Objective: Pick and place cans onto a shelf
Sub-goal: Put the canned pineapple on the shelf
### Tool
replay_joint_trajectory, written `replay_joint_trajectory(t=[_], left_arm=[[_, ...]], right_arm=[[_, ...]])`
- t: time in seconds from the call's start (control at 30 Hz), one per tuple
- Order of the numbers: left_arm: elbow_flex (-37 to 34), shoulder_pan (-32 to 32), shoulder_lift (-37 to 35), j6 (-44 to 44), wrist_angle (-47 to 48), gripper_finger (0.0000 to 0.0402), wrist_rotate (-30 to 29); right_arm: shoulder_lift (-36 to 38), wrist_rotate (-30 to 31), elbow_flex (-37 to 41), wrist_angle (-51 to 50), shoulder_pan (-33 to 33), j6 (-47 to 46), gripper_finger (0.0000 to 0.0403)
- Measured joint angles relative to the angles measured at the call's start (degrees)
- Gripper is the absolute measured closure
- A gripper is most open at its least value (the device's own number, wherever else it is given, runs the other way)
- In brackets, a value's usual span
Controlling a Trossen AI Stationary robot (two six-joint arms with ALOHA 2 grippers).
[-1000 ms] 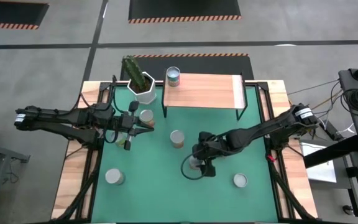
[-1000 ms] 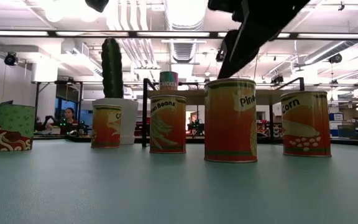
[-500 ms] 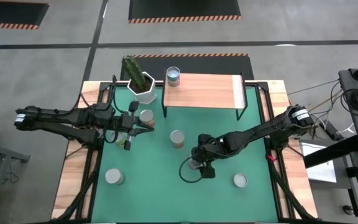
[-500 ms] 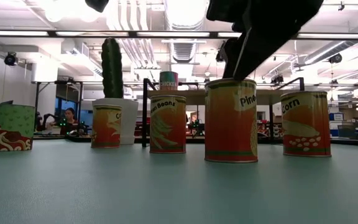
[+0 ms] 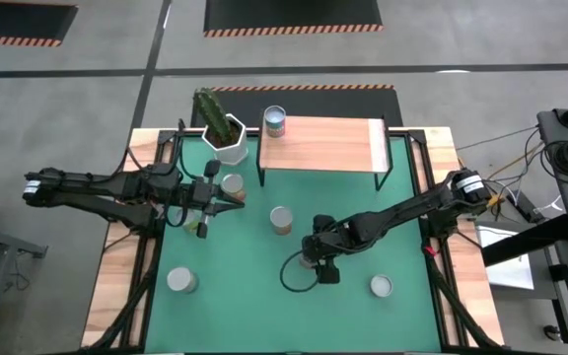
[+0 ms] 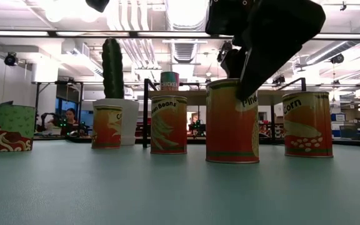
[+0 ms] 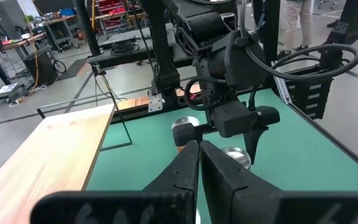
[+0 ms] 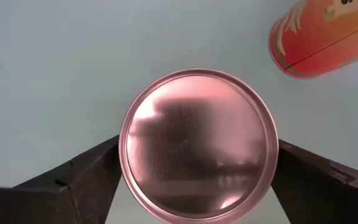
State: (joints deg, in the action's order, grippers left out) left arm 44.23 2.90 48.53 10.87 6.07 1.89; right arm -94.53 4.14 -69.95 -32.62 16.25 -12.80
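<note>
Since a moment ago, our right gripper (image 5: 317, 264) has dropped lower over the pineapple can (image 6: 232, 122) mid-table, fingers apart on both sides, maybe not touching yet. Next we squeeze, lift, and carry it to the shelf (image 5: 328, 145).

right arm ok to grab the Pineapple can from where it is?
Probably yes. The right tool is directly over the Pineapple can, one finger on each side of its silvery top. Nothing lies between, and the neighbouring can stands clear.
</note>
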Motion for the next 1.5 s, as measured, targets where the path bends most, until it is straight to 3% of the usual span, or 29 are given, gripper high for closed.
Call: replay_joint_trajectory(t=[0.27,0.7,0.83,1.1,1.5], left_arm=[[0.0,0.0,0.0,0.0,0.0,0.0402,-0.02],[0.0,0.0,0.0,0.0,-0.02,0.0402,0.0],[0.0,0.0,0.0,0.0,0.0,0.0402,0.0],[0.0,0.0,0.0,0.0,0.0,0.0402,0.0],[0.0,0.02,0.0,0.0,0.11,0.0402,0.0]], right_arm=[[0.11,-0.74,0.0,0.17,-0.04,-0.73,0.0105],[4.5,-1.37,-0.1,-0.72,-2.01,-5.08,0.0097],[7.49,-1.33,-3.46,-6.26,-3.7,-7.43,0.0096],[9.06,1.87,-14.61,-19.91,-9.66,-8.26,0.0095],[9.21,2.06,-25.78,-32.71,-25.63,-3.31,0.0093]])
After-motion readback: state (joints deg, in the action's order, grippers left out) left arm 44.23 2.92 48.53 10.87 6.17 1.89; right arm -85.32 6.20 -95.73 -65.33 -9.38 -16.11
